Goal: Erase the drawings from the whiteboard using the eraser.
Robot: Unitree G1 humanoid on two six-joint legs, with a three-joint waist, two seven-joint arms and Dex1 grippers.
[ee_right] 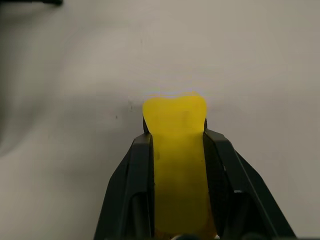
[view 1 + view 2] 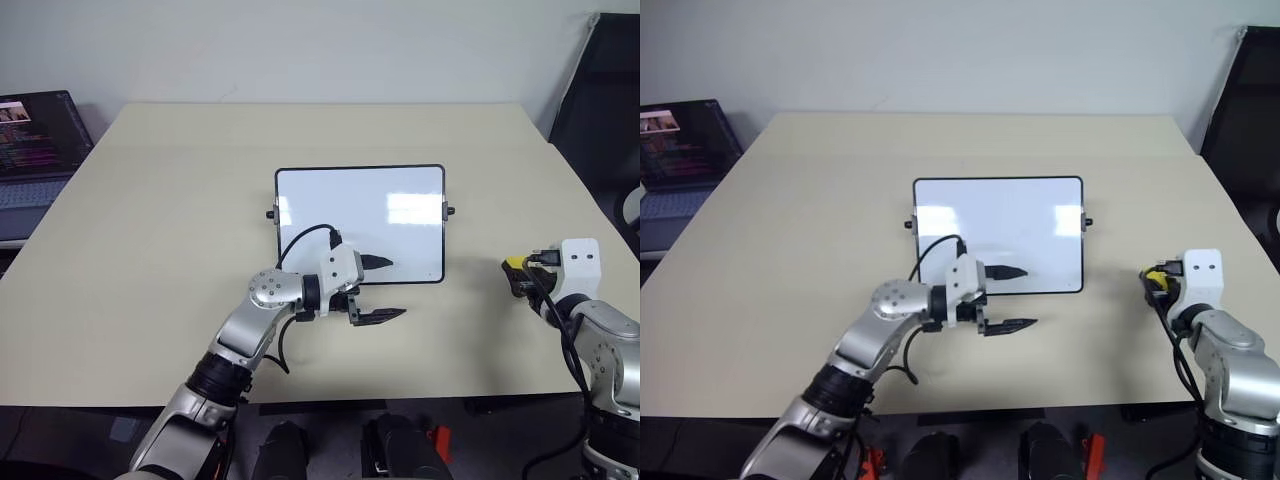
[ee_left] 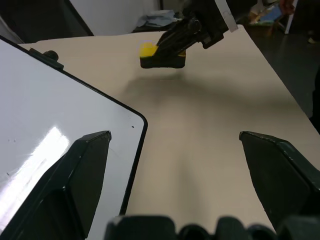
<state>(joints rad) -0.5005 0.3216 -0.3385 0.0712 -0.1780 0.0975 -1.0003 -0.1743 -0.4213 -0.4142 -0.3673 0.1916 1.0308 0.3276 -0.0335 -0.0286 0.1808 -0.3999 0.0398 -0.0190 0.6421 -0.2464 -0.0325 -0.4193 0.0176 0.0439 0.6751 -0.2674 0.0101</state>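
The eraser sits pinched between the right gripper fingers, off the board at its four o'clock, over the table. The whiteboard lies mid-table, its face white. At its six o'clock edge the left gripper points toward three o'clock, forearm level, jaws spread and empty.

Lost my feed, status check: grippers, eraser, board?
Right gripper shut on eraser, over table right of whiteboard. Left gripper open at the board's near edge. No drawings visible.
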